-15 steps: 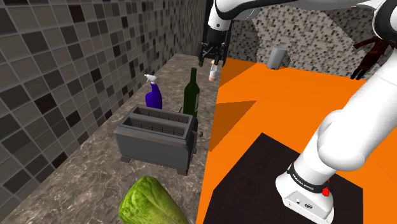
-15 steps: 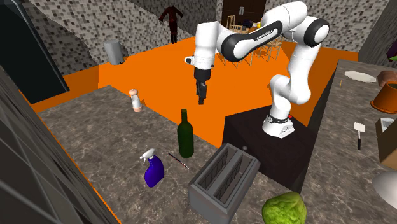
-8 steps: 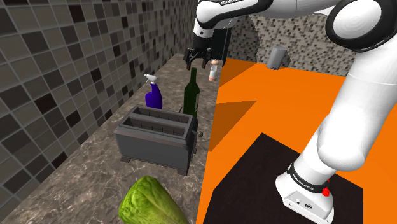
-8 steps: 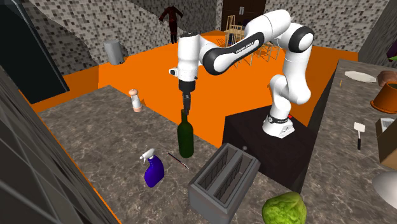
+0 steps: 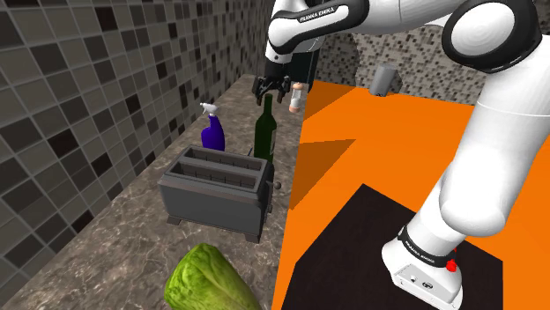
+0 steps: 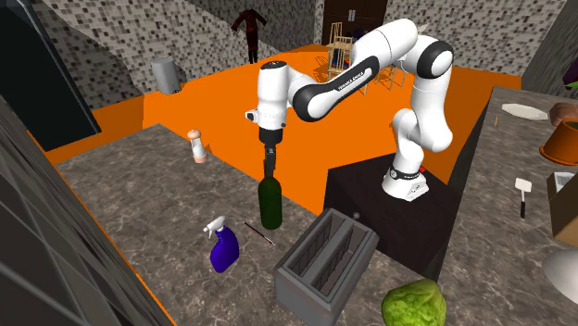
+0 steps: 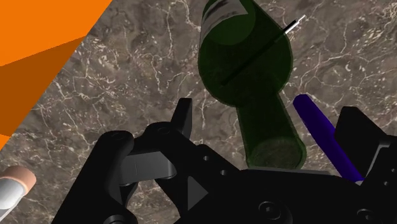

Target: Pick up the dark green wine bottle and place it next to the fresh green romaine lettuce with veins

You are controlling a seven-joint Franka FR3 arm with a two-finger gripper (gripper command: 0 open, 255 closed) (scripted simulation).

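Here's the wine bottle (image 5: 264,134) — dark green, see-through glass, broad shoulders narrowing to a long slim neck — standing upright on the marbled brown counter (image 5: 115,238). It sits a little above the middle of the shoulder view, just behind the grey toaster (image 5: 216,189) and right of the purple spray bottle (image 5: 211,132). The black gripper (image 5: 274,90) hangs straight over its mouth, pointing down. In the second exterior view the gripper (image 6: 270,167) is right at the top of the neck, with the bottle (image 6: 270,202) at centre frame and a thin dark rod (image 6: 260,233) lying on the counter just beside its base. From the wrist, the fingers (image 7: 184,116) stand apart, one on either side of the neck, and neither touches the glass — open, nothing held. The lettuce (image 5: 207,280), bright green and veined, lies at the bottom edge of the shoulder view, well apart from the bottle, with the toaster between them.
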